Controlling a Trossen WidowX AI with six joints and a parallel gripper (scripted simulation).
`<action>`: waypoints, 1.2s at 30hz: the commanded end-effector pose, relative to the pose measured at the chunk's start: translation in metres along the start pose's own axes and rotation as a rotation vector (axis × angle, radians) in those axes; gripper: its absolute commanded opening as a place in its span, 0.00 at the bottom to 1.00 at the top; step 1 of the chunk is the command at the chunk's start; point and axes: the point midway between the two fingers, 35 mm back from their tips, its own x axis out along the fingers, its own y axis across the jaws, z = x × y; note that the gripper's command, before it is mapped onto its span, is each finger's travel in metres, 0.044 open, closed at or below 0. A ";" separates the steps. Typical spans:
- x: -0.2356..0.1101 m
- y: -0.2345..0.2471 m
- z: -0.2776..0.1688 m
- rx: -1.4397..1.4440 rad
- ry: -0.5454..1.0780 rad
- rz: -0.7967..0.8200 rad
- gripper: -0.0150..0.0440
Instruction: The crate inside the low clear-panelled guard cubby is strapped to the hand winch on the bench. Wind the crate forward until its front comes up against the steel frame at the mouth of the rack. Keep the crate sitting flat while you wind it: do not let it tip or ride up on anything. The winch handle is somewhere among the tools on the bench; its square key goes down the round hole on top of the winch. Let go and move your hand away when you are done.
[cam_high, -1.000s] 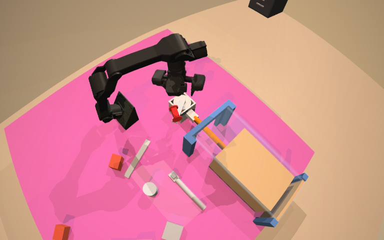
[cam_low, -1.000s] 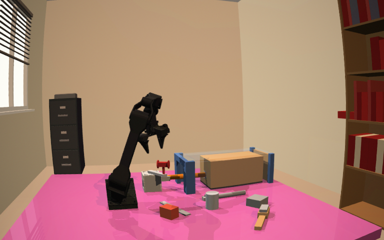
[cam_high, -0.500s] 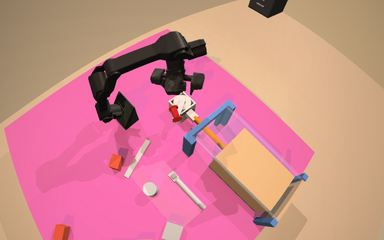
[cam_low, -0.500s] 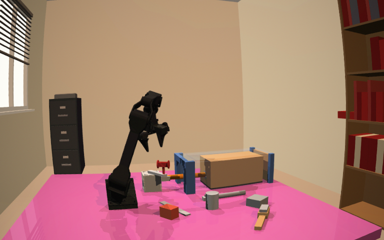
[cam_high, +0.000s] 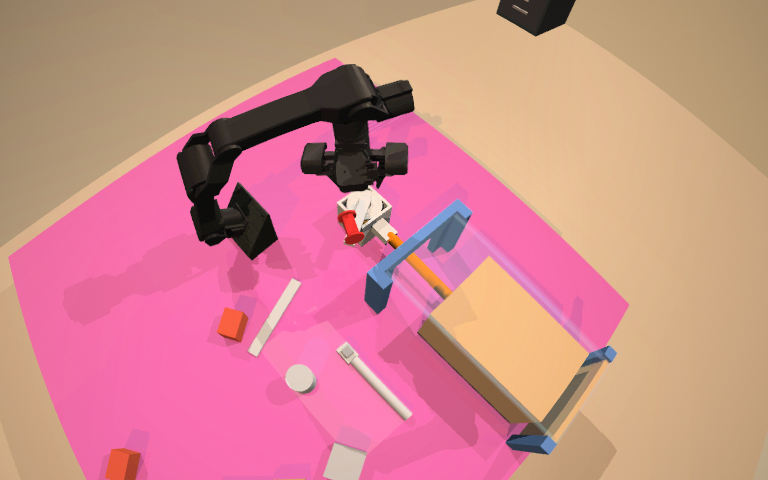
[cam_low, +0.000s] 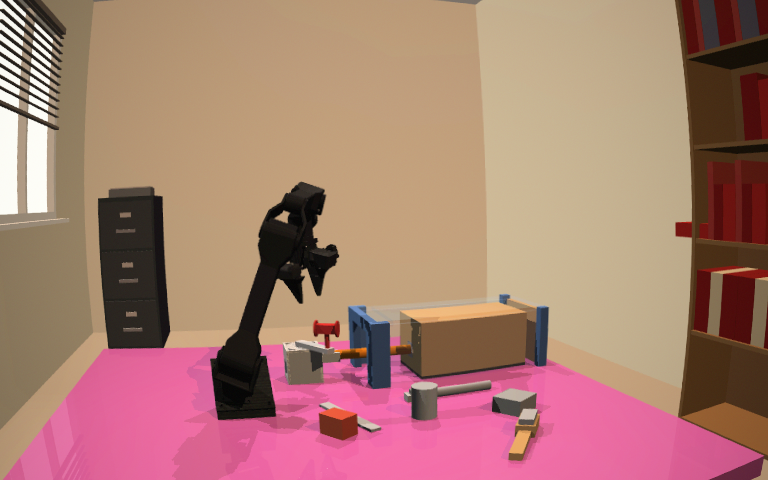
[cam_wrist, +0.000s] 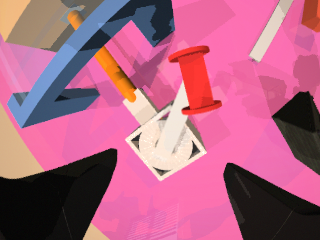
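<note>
The grey winch (cam_high: 377, 219) (cam_low: 303, 365) (cam_wrist: 148, 139) stands on the pink bench with the handle seated in its top; the handle's red knob (cam_high: 351, 226) (cam_low: 326, 327) (cam_wrist: 195, 80) sticks out to one side. An orange strap (cam_high: 419, 263) (cam_low: 362, 352) (cam_wrist: 110, 67) runs from the winch under the blue steel frame (cam_high: 430, 229) (cam_low: 376, 350) (cam_wrist: 87, 47) to the tan crate (cam_high: 509, 333) (cam_low: 464, 339), which sits flat inside the clear-panelled cubby. A short gap shows between the crate's front and the frame. My gripper (cam_low: 307, 297) (cam_wrist: 172, 163) hangs open and empty well above the winch.
Loose on the bench are a red block (cam_high: 233, 323) (cam_low: 338, 423), a flat grey bar (cam_high: 275, 316), a grey cylinder (cam_high: 300, 378) (cam_low: 423, 399), a rod with a square end (cam_high: 373, 384), a grey block (cam_high: 344, 461) (cam_low: 514, 400) and a second red block (cam_high: 122, 464). The arm's base (cam_high: 252, 220) stands left of the winch.
</note>
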 end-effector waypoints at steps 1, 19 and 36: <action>0.007 -0.001 0.004 -0.241 0.008 -0.021 0.69; 0.036 -0.007 0.024 -1.582 0.116 -0.067 0.25; 0.046 -0.008 0.024 -1.584 0.113 -0.068 0.25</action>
